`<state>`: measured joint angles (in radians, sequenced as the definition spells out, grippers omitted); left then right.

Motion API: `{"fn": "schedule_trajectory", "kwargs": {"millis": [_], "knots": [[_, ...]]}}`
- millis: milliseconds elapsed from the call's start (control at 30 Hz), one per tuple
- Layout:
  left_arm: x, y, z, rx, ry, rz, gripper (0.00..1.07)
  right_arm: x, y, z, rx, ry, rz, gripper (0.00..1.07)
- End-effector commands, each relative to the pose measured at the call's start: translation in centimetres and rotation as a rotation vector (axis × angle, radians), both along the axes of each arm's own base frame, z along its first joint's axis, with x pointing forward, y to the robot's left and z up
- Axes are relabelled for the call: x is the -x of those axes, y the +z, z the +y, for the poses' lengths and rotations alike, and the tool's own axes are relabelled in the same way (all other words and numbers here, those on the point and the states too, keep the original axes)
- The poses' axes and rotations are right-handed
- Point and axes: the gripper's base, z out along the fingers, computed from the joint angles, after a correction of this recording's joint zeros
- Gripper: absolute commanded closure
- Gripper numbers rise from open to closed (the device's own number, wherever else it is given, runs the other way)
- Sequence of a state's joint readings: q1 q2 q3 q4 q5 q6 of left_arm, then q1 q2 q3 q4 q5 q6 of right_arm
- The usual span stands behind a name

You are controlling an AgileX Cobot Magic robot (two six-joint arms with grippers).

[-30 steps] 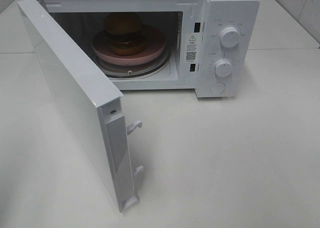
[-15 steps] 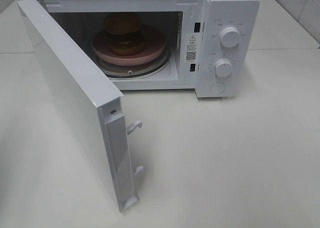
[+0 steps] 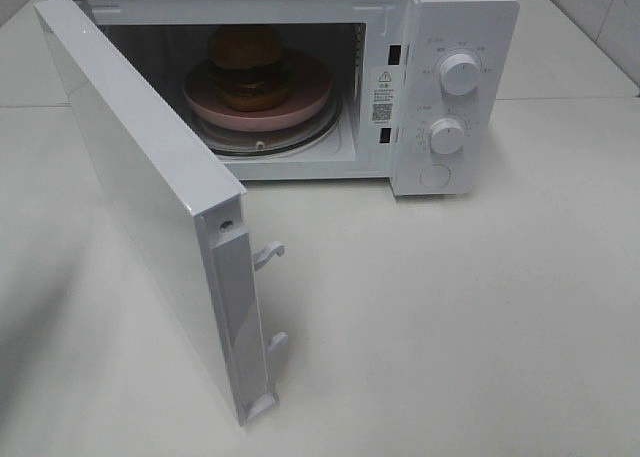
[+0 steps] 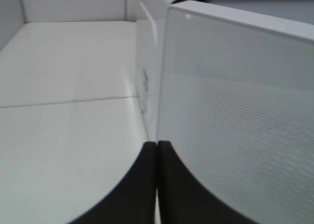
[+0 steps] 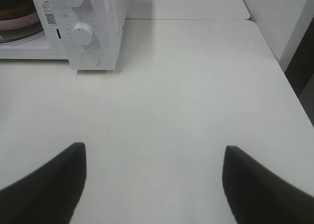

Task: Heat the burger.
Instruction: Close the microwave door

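The burger [image 3: 246, 67] sits on a pink plate [image 3: 310, 92] inside the white microwave [image 3: 460, 17], on its glass turntable. The microwave door [image 3: 140, 187] stands wide open, swung toward the front left. Neither arm shows in the exterior high view. In the left wrist view my left gripper [image 4: 156, 150] is shut with nothing between its fingers, just outside the door's meshed outer face [image 4: 235, 111]; whether it touches the door I cannot tell. My right gripper [image 5: 153, 147] is open and holds nothing, over the bare table to the right front of the microwave [image 5: 105, 18].
Two dials [image 3: 459, 74] [image 3: 446, 135] and a round button [image 3: 435, 175] are on the microwave's right panel. Two latch hooks [image 3: 268, 254] stick out of the door's free edge. A wall corner [image 5: 294, 33] borders the table's right side.
The burger, plate and door have not moved. A shadow has darkened on the table left of the open door.
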<state>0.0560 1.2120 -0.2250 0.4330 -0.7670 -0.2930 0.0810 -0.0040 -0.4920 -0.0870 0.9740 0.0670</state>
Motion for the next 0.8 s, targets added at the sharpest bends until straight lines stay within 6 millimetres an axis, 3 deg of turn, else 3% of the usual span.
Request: {"fn": "schedule_trajectory", "kwargs": {"millis": [33, 233, 300, 500, 567, 800], "knots": [[-0.9, -0.5, -0.8, 0.057, -0.085, -0.02, 1.07, 0.4, 0.1, 0.0, 0.005, 0.006, -0.046, 0.32], [-3.2, -1.4, -1.5, 0.095, -0.136, 0.049, 1.07, 0.4, 0.1, 0.0, 0.005, 0.006, -0.046, 0.32], [-5.0, -1.4, -3.5, 0.084, -0.213, 0.053, 1.07, 0.4, 0.1, 0.0, 0.005, 0.006, -0.046, 0.32], [-6.5, -1.5, -5.1, 0.103, -0.239, 0.057, 1.07, 0.4, 0.1, 0.0, 0.005, 0.006, -0.046, 0.32], [-7.4, -1.9, -6.8, 0.097, -0.295, 0.064, 1.07, 0.4, 0.1, 0.0, 0.005, 0.006, -0.046, 0.32], [-8.1, -2.1, -9.2, 0.105, -0.334, 0.061, 1.07, 0.4, 0.1, 0.0, 0.005, 0.006, -0.046, 0.32]]}}
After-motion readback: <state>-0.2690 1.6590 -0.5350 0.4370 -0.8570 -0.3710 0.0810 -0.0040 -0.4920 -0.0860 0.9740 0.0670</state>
